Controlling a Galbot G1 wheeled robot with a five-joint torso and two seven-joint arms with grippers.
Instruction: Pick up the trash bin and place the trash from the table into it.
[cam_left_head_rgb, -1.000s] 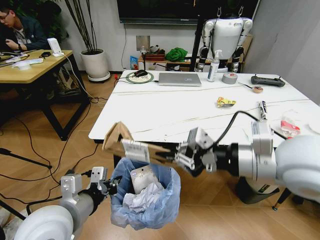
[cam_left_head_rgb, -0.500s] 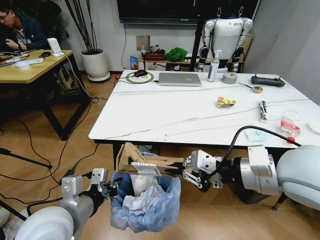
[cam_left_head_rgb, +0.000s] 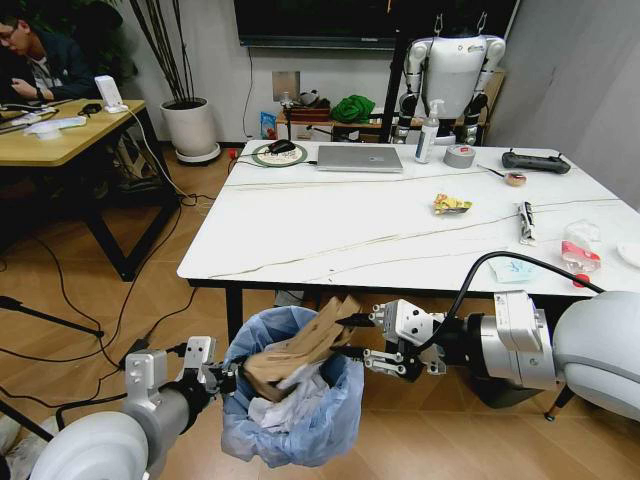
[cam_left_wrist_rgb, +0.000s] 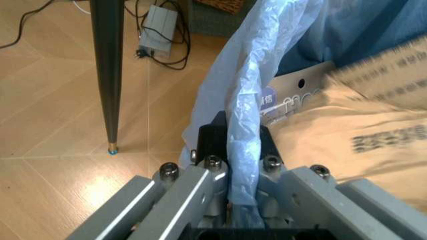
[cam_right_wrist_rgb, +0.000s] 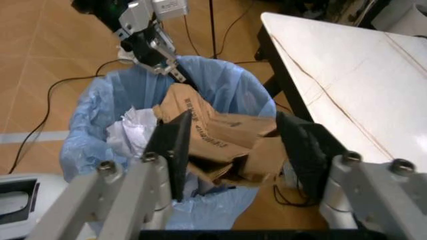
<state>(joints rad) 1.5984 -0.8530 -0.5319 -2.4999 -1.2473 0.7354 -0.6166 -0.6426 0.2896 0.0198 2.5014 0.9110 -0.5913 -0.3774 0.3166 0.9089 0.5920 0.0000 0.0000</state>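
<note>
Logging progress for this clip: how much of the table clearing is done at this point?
Done: tissues and the cardboard piece lie in the trash bin, which the left gripper holds by its rim. In hand: nothing; the right gripper is open beside the bin. Left: the yellow wrapper and crushed bottle on the table.

Laptop (cam_left_head_rgb: 359, 158), spray bottle (cam_left_head_rgb: 428, 132), tape roll (cam_left_head_rgb: 459, 156) stood at far end; potted plant (cam_left_head_rgb: 189, 125) on floor behind.

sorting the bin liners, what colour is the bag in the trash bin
Light blue, translucent and crinkly; the trash bin's bag shows best in the left wrist view.
</note>
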